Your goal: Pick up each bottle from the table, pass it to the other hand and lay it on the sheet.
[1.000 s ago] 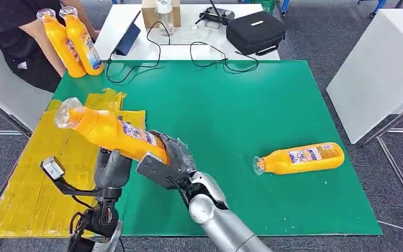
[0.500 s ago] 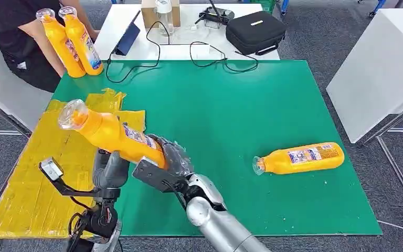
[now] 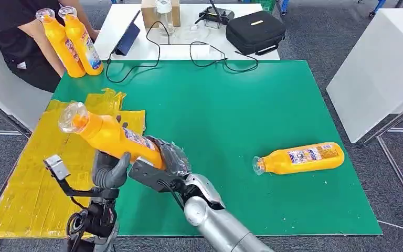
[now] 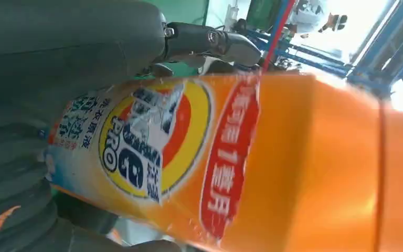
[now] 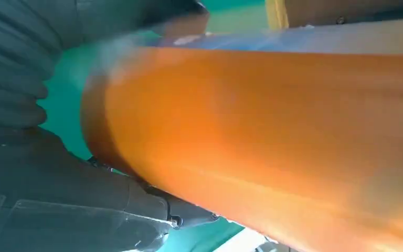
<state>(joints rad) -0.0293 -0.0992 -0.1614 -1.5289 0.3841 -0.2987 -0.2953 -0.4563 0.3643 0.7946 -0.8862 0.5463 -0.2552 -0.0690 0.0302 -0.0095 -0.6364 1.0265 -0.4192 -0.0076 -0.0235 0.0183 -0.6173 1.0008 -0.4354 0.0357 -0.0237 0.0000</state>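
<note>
Over green table point(image 3: 241, 105), right hand point(image 3: 162, 163) and left hand point(image 3: 110, 170) both clasp orange bottle point(image 3: 110, 135).

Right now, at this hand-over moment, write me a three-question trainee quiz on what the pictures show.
1. True or false: the right hand holds the raised bottle by its base end.
2. Where is the left hand? A) under the raised bottle's body B) on the lying bottle C) flat on the yellow sheet
3. How many bottles stand upright beside the person?

Key: 1 true; 2 A; 3 two.
</note>
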